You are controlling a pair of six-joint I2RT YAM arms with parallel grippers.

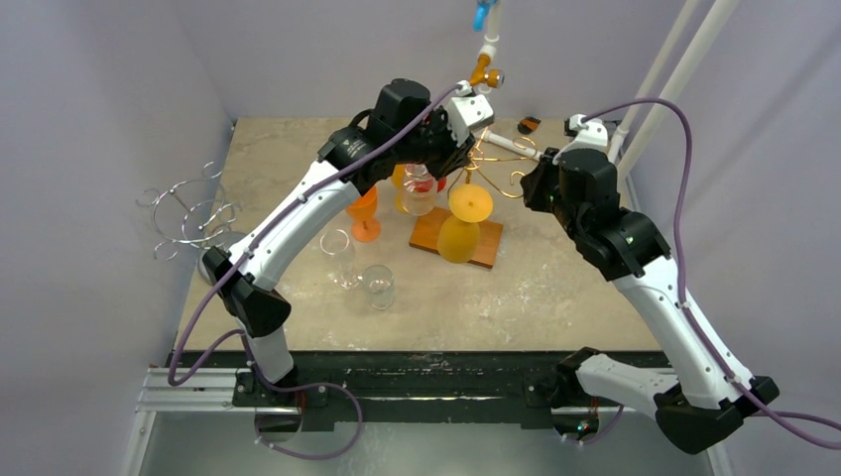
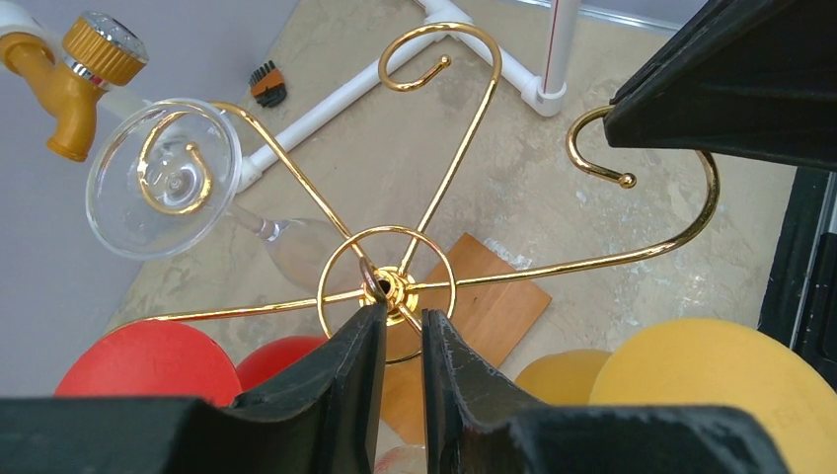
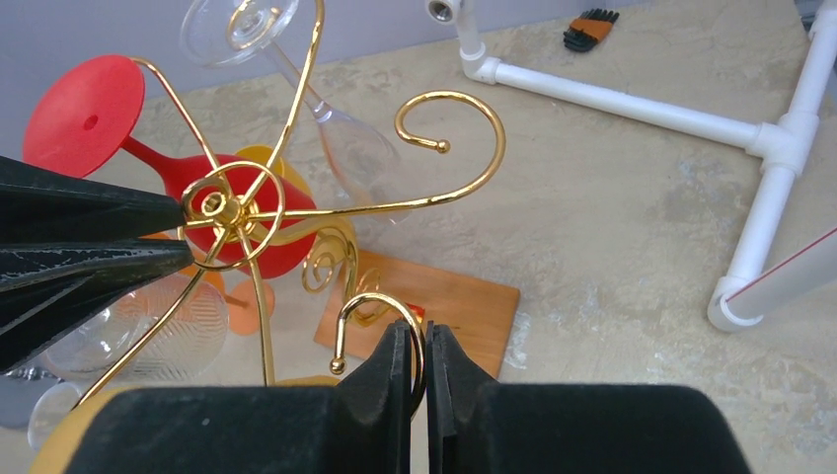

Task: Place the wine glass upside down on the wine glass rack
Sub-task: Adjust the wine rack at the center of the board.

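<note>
- The gold wine glass rack [image 1: 493, 159] stands on its wooden base [image 1: 488, 243] near the middle of the worktop [image 1: 555, 288].
- The left tool [image 2: 400, 321] is closing around the rack's central hub, fingertips on either side of it.
- The right tool [image 3: 426, 341] is pinched shut on one curled gold arm.
- A clear wine glass [image 2: 163, 178] hangs upside down, its foot caught in a far arm's loop.
- A red glass [image 3: 84, 104] and a yellow glass [image 1: 466, 223] also hang inverted and crowd the hub; the yellow foot sits just under the right tool.
- An orange glass [image 1: 365, 218] and two clear glasses [image 1: 339, 253] [image 1: 378, 286] stand on the worktop near the base.
- A silver wire rack [image 1: 188, 213] sits at the left edge, and white pipe framing [image 3: 632, 104] lies behind.
</note>
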